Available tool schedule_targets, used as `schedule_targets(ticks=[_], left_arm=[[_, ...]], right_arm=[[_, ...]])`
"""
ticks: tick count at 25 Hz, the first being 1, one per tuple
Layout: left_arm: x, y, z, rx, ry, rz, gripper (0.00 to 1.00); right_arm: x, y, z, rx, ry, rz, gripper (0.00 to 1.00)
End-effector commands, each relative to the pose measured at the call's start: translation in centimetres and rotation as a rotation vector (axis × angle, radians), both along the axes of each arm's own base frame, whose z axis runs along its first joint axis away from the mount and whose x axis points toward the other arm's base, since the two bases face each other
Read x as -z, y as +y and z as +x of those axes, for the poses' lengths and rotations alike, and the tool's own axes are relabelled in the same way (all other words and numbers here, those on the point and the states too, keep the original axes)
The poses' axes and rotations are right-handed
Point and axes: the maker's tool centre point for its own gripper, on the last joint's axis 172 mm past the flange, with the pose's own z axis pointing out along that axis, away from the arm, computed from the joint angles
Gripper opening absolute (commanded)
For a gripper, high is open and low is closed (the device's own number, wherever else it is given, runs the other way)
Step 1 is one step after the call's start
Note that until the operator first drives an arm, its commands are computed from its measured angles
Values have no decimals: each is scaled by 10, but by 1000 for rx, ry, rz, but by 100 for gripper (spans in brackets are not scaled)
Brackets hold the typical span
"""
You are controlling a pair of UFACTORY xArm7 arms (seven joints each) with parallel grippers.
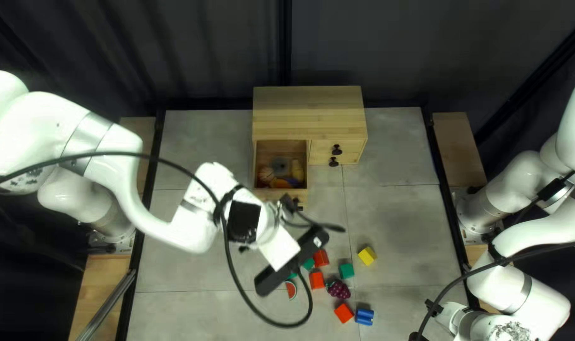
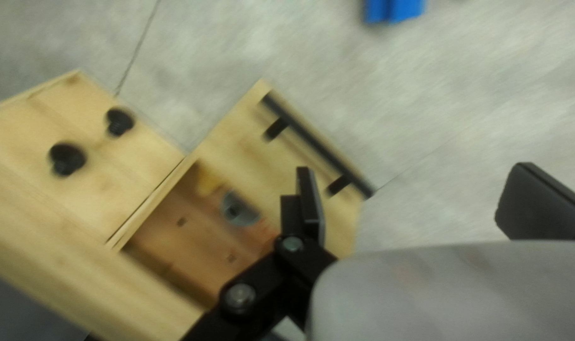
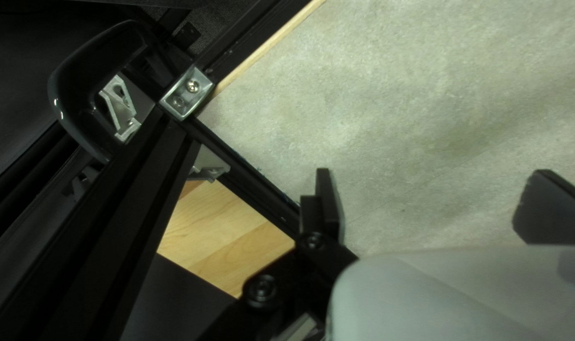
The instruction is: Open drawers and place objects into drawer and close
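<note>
The wooden cabinet has its left drawer pulled out, with several toys inside, among them a grey round piece. My left gripper is just in front of that drawer. In the left wrist view, my left gripper is open and empty, one finger over the drawer front, beside its black handle. My right gripper is near the lower right table edge; in the right wrist view, my right gripper stands open over bare tabletop.
Loose on the table lie a yellow block, a green block, several red blocks, a blue piece, purple grapes and a watermelon slice. Two knobbed drawers beside the pulled-out one are shut.
</note>
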Motion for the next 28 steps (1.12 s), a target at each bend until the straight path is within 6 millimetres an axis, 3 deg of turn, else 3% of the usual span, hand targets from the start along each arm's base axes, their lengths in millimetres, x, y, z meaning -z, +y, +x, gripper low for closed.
schedule_targets(ticks=[1, 4, 7, 10, 12, 16, 22, 28], left_arm=[[0, -2, 0, -1, 0, -2, 100], [0, -2, 0, -1, 0, -2, 100], [13, 18, 6, -91, -30, -57, 100], [38, 46, -1, -325, -55, -150, 100], [41, 47, -3, -434, -64, -188, 100], [42, 27, -5, -642, -77, -242, 100], [54, -21, -11, -743, -71, -233, 100], [97, -47, -2, -802, -62, -183, 100]], right_arm=[[0, 0, 0, 0, 0, 0, 100], [0, 0, 0, 0, 0, 0, 100], [0, 0, 0, 0, 0, 0, 100], [0, 0, 0, 0, 0, 0, 100], [0, 0, 0, 0, 0, 0, 100], [0, 0, 0, 0, 0, 0, 100], [0, 0, 0, 0, 0, 0, 100], [0, 0, 0, 0, 0, 0, 100]])
